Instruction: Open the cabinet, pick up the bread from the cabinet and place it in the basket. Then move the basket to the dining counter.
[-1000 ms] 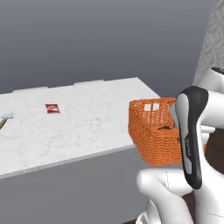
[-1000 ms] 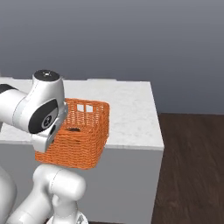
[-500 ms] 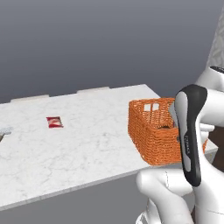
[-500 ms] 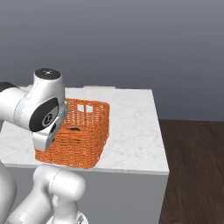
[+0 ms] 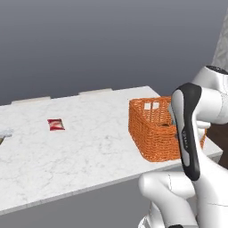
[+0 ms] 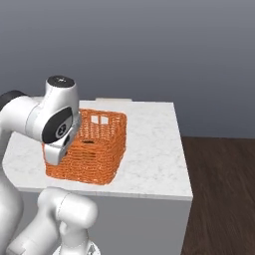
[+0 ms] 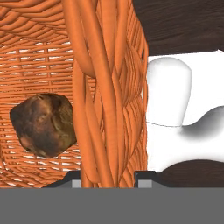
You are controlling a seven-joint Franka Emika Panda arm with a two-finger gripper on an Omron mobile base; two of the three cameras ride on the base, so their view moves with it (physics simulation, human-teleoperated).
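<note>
Dining counter (image 5: 80, 151) bears basket (image 7: 105, 87); tool (image 7: 108, 175) clamped on its wall, bread (image 7: 43, 124) inside.

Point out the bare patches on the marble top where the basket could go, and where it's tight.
Bare marble on the dining counter runs wide between the red packet and the basket, and along the near edge. In the right base view a strip stays free between the basket and the counter's end. It is tight at the basket's near wall, which the tool straddles, with the bread inside.
</note>
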